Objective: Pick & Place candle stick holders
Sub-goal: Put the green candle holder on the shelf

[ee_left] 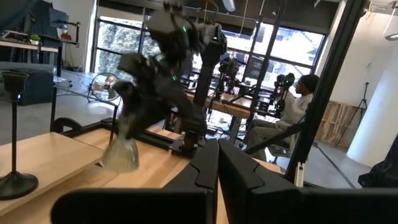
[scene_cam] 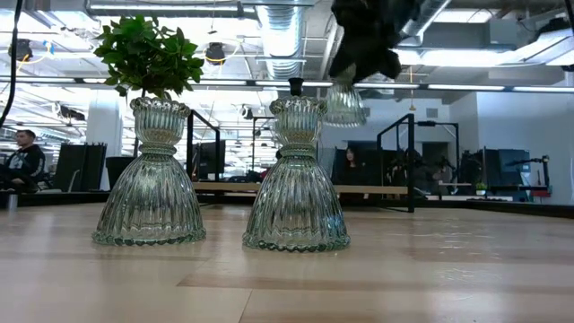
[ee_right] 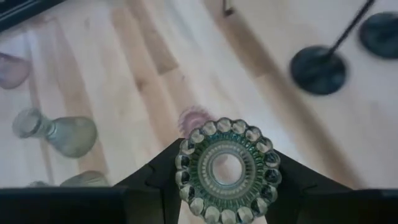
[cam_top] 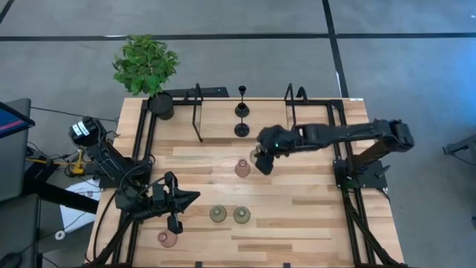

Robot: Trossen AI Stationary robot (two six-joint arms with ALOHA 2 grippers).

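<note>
My right gripper (cam_top: 262, 161) is over the table's middle, shut on an olive-green glass holder (scene_cam: 343, 104), lifted above a pink glass holder (cam_top: 242, 169) that stands on its wide base. Two more olive-green holders (cam_top: 217, 214) (cam_top: 242, 215) stand near the front; the low view shows them upright (scene_cam: 150, 175) (scene_cam: 296, 179). Another pink holder (cam_top: 167, 238) is at the front left. Two black thin-stemmed holders (cam_top: 242, 109) (cam_top: 242, 129) stand at the far middle. My left gripper (cam_top: 195, 196) is shut and empty at the near left. My right gripper pinches the green holder's upper cup (ee_right: 227, 169) between its two fingers (ee_right: 158, 180), coming from above and pointing down. The holder hangs below the fingers, bell end down and a little tilted (ee_left: 121, 154), lifted clear of the table.
A black pot with a green plant (cam_top: 159, 104) stands at the far left corner. Tall black wire frames (cam_top: 197, 112) (cam_top: 294, 104) rise at the back. People sit in the room beyond (scene_cam: 22, 157) (ee_left: 298, 102). Bare wood shows at the right (cam_top: 312, 201).
</note>
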